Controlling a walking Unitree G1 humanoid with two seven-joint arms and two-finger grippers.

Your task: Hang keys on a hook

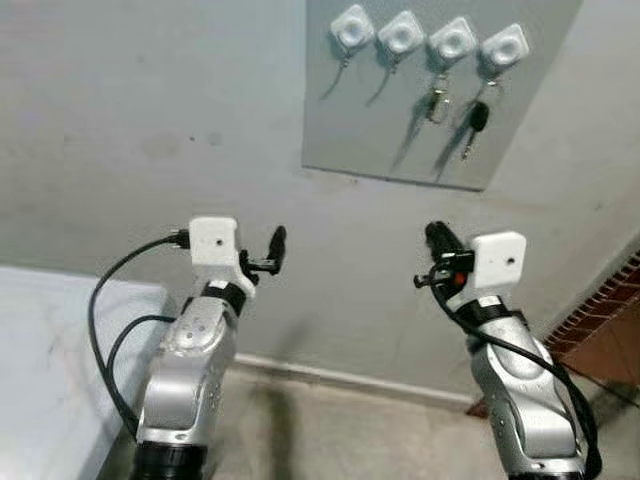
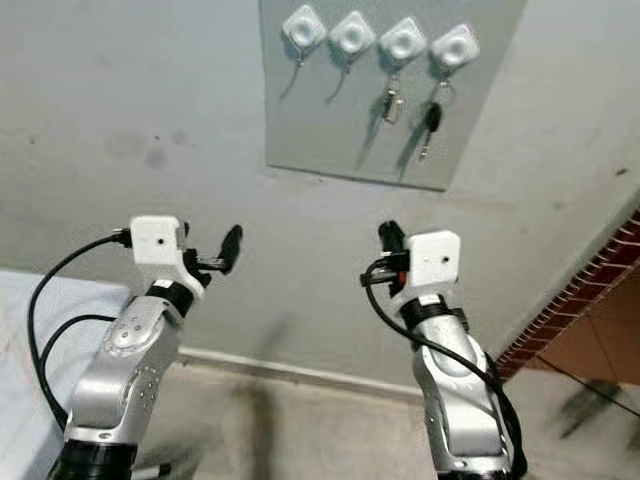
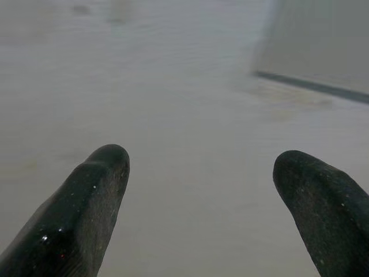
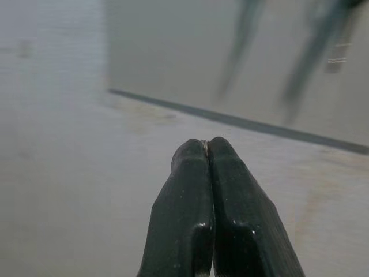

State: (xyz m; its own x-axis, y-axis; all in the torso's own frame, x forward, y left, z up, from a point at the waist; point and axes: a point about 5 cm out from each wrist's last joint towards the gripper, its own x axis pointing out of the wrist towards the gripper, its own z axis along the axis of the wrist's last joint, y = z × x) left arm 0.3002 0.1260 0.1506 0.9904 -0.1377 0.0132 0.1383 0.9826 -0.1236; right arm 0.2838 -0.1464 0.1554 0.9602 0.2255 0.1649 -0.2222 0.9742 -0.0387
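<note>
- Four white hooks sit in a row along the top of a grey panel (image 1: pixel 440 120) fixed to the wall: first hook (image 1: pixel 352 27), second hook (image 1: pixel 401 34), third hook (image 1: pixel 453 41) and fourth hook (image 1: pixel 504 46), counted from the robot's left.
- Two of them carry something: a small metal key bunch (image 1: pixel 437 103) hangs from the third hook, and a black-headed key (image 1: pixel 475 125) hangs from the fourth hook.
- Both arms are raised toward the wall, below the panel and well apart from it.
- Left gripper (image 3: pixel 199 173) points at the bare wall, its fingers (image 3: pixel 86 208) spread wide with nothing between them.
- Right gripper (image 4: pixel 206 147) points at the panel's lower edge, its fingers (image 4: pixel 233 196) pressed tight together, holding nothing.
- A pale table (image 1: pixel 50 340) stands at the robot's lower left.
</note>
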